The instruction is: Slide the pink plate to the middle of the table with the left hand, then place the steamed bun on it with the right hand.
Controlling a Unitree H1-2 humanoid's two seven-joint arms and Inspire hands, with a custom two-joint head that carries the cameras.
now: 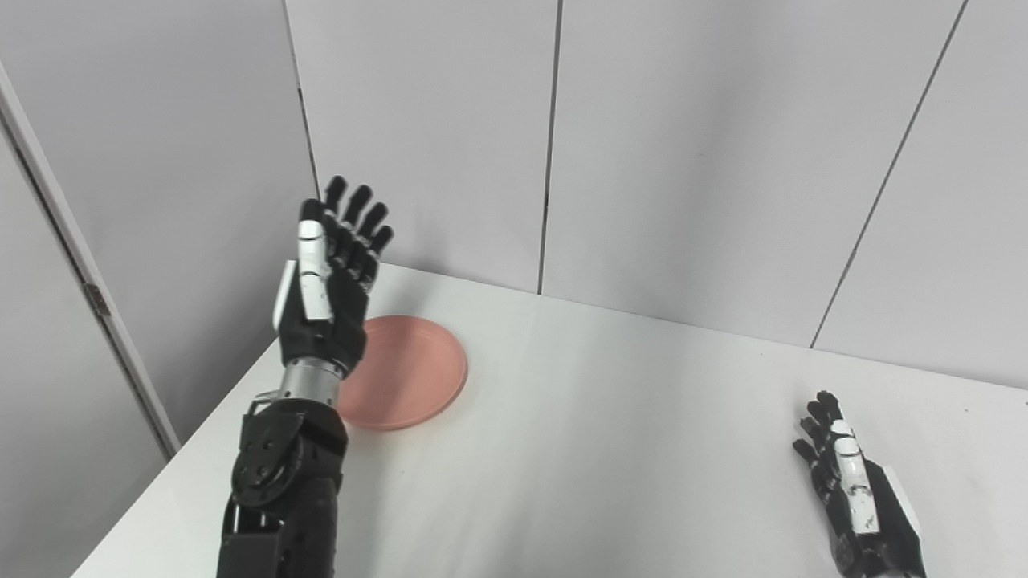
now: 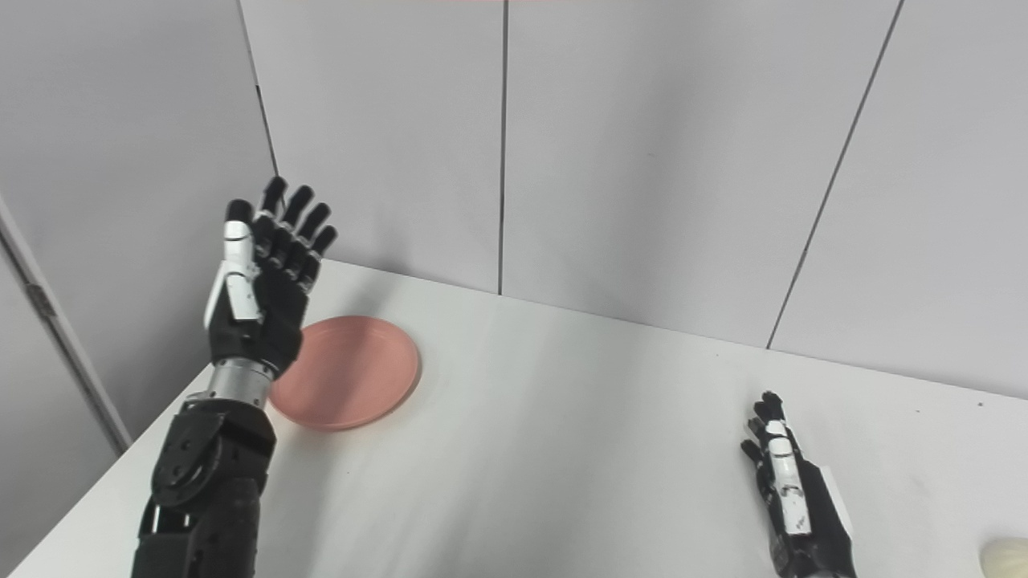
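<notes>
Right now the pink plate [image 1: 405, 372] lies flat near the left rear corner of the white counter [image 1: 610, 449], well apart from the middle, so the sliding step has not begun. The left robot hand [image 1: 328, 277] is raised above the counter at the plate's left edge, fingers [image 1: 359, 215] spread and pointing up, holding nothing — from this angle it covers a little of the rim but does not seem to touch it.

To slide well, I would bring that hand down on the far-left side of the plate, set the fingertips against the outer rim or lightly on the shallow inner surface, and push toward the centre in one slow, level stroke. Pressing too hard on the rim could tip the plate; pushing off-centre could spin it instead of moving it.

The right robot hand [image 2: 791, 490] rests low on the counter at the right, fingers loosely apart and empty. The steamed bun [image 2: 1005, 555] shows only as a pale edge at the bottom-right corner of the right eye view, near that hand — it waits its turn.
</notes>
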